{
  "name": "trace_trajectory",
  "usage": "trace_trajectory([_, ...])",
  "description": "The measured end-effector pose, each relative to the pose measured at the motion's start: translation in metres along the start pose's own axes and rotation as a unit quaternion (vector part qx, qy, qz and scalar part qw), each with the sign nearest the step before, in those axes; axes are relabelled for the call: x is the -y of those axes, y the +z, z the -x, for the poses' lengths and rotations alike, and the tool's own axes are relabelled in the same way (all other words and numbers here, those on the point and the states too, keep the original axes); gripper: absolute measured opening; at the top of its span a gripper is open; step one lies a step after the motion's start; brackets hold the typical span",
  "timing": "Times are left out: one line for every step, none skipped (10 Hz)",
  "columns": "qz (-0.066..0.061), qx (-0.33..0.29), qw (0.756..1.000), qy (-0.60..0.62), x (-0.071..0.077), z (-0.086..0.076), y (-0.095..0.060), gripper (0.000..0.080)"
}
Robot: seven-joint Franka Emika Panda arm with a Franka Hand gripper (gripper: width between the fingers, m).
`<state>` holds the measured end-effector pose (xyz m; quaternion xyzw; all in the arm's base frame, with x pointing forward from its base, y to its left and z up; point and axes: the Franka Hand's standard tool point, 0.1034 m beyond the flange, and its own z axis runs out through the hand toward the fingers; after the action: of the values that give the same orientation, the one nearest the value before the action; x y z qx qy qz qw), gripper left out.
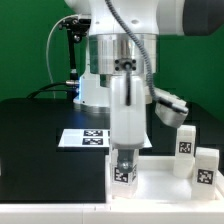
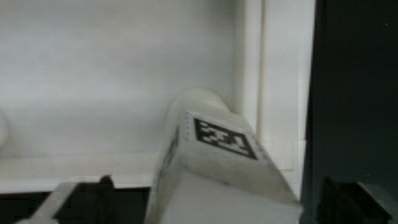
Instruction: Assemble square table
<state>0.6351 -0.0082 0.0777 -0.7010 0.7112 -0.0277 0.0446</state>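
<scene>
Arm: the Panda hangs straight down at the centre of the exterior view, wrist vertical, with the gripper low over the work.
Leg in play: a chunky white leg stands upright under the wrist, tag facing the camera; in the wrist view the same leg rises between the fingers, its tag showing.
Pincer state: the fingertips sit low at either side of the leg, and they are opening to let it go.
Panel: the square panel lies flat at 6 o'clock from the robot base, raised rim visible, and the leg stands on it near its front edge.
Spare legs: two more legs stand upright at about 3 o'clock of the leg in play, well apart from it.
Marker board: the marker board lies flat at roughly 11 o'clock of the leg.
Step in hand, my read: seating this leg in a corner hole.
Doing it well: keep the leg plumb, centre it on the hole, turn without side load, and lift straight up so the fingers do not tip it.
</scene>
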Motion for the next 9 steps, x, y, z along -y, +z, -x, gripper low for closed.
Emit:
trace_trajectory([-0.016, -0.007, 0.996, -0.093, 0.005, 0.003, 0.000, 0.0623])
trace_trajectory([-0.011, -0.008, 0.986, -0.167, 0.003, 0.009, 0.001, 0.0623])
trace_trajectory([-0.007, -0.012, 0.977, -0.215, 0.003, 0.012, 0.000, 0.0644])
trace_trajectory([-0.009, -0.014, 0.972, -0.236, 0.004, 0.008, 0.000, 0.0644])
trace_trajectory([-0.006, -0.017, 0.960, -0.279, 0.004, 0.006, 0.000, 0.0648])
trace_trajectory([-0.005, -0.018, 0.948, -0.318, 0.004, 0.005, 0.000, 0.0649])
trace_trajectory([-0.001, -0.018, 0.908, -0.418, 0.003, 0.000, 0.000, 0.0649])
trace_trajectory([0.005, -0.013, 0.866, -0.499, 0.001, -0.005, 0.002, 0.0649])
trace_trajectory([0.005, -0.011, 0.873, -0.488, 0.001, -0.005, 0.003, 0.0649])
